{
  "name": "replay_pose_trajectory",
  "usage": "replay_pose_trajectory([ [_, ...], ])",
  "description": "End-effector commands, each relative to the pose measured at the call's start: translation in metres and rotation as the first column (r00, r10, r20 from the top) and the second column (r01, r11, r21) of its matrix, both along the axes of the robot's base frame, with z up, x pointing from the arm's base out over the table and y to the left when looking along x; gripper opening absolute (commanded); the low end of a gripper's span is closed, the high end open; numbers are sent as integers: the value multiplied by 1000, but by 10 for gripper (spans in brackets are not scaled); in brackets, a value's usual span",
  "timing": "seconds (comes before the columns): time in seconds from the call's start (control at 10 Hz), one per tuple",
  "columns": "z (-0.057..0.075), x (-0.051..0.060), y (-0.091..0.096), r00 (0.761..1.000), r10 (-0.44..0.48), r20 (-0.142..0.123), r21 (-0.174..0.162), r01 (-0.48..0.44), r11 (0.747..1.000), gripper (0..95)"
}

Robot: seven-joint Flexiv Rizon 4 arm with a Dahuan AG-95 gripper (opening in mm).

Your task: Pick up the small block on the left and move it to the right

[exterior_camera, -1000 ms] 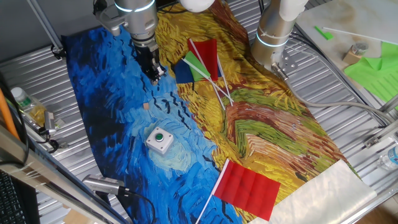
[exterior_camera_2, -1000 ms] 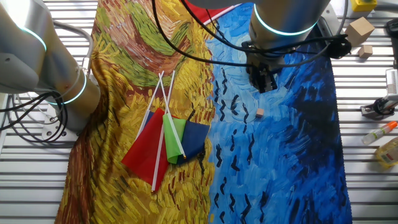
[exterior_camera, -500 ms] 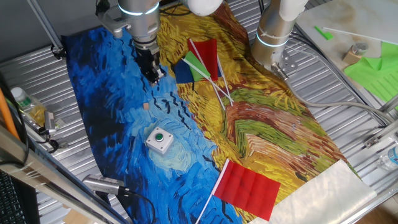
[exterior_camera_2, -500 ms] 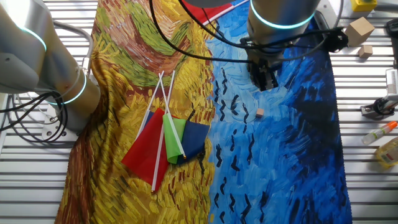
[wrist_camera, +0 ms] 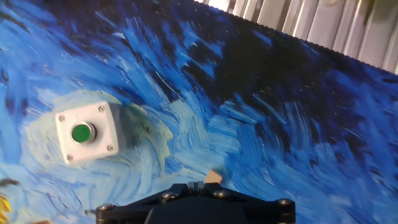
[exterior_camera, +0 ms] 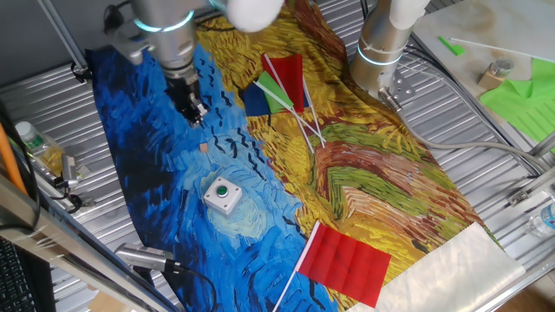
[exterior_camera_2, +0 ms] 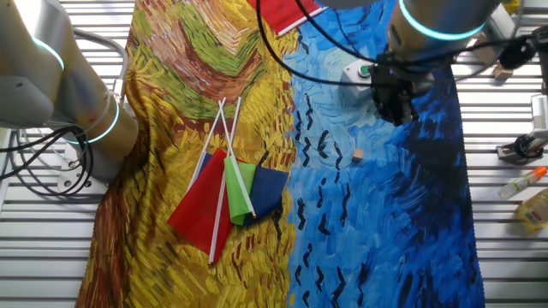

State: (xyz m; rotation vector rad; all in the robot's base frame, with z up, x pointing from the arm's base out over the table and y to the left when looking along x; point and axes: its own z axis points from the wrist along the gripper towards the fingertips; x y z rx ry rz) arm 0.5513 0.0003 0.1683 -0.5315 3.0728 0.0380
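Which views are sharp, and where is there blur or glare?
Hand view: soft, slightly smeared; small block and white button box remain recognisable. One fixed view: sharp cloth, bright overexposed top right corner. The other fixed view: sharp; gripper dark, its fingers hard to separate.

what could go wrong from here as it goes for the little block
The small block is tiny beside the hand, which hangs above the cloth and off to one side of the block; a slightly off descent might nudge it away rather than grip it.
The painted cloth lies wrinkled, so the fingers might catch fabric.
The white button box sits near the block and might be bumped during the carry.
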Motion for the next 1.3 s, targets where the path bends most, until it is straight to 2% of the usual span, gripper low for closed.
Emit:
replay_pose_trajectory([
  [0.1,-1,-2,0,995,-46,-89,-67,40,997,0],
  [0.3,-1,-2,0,995,-46,-86,-63,41,997,0],
  [0.5,0,-2,0,998,-28,-57,-55,25,998,0],
  [0.6,0,-3,0,999,25,-37,-42,-26,999,0],
  [0.7,0,-3,0,999,39,-26,-36,-40,999,0],
  [0.8,0,-3,0,999,48,-16,-14,-48,999,380],
  [0.9,0,-3,0,999,45,-13,-5,-45,999,380],
  [1.0,0,-2,0,999,47,-8,3,-47,999,570],
  [1.3,2,5,-2,999,50,1,8,-50,999,570],
])
